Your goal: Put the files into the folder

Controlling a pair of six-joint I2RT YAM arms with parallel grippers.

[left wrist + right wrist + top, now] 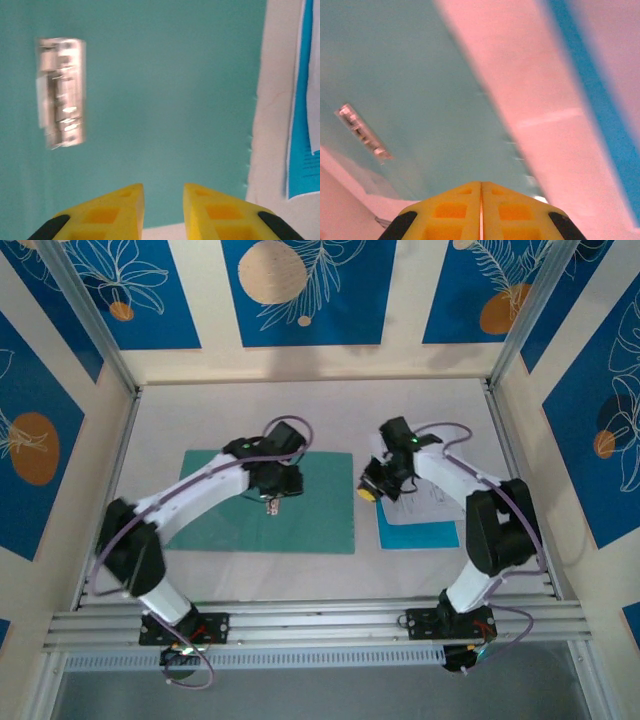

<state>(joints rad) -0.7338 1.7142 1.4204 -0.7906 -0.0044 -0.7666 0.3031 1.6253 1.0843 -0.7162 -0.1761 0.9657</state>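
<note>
Folder (320,525) open flat on bench (300,410), clip (61,92) exposed for loading; files (425,512) stacked at its 3 o'clock. Left tool (163,192) slightly open, empty, over folder. Right tool (481,187) shut, empty, at files' 9 o'clock edge.

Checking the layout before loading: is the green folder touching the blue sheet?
Apart. The left wrist view shows a strip of bare table between the folder and the blue sheet.
</note>
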